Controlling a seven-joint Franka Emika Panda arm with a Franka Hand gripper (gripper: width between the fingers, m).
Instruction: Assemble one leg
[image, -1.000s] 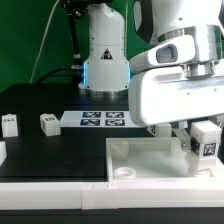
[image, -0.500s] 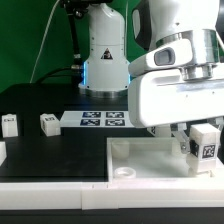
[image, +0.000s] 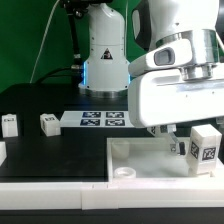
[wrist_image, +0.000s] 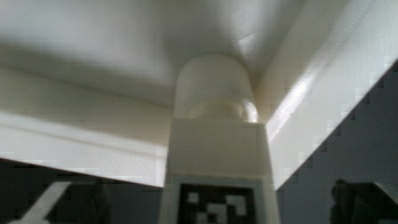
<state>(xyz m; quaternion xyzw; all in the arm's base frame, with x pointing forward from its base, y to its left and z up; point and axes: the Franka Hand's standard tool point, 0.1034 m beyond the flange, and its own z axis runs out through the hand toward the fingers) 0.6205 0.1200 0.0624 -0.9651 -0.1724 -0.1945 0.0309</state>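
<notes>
My gripper (image: 201, 140) is open at a leg (image: 204, 146), a small white block with a black-and-white tag on its face. It is on the far right part of the large white panel (image: 150, 158). In the wrist view the leg (wrist_image: 221, 120) runs up the middle with its tag near my dark fingertips (wrist_image: 365, 200), and the panel (wrist_image: 107, 60) fills the background. A round corner socket (image: 125, 172) shows at the panel's near corner on the exterior view's left.
Two more legs (image: 10, 124) (image: 49, 122) stand on the black table at the exterior view's left, and part of another (image: 2, 150) shows at the edge. The marker board (image: 100, 119) lies behind the panel. The robot base (image: 103, 50) stands at the back.
The gripper has opened wider and the leg has shifted slightly. Nothing else has moved.
</notes>
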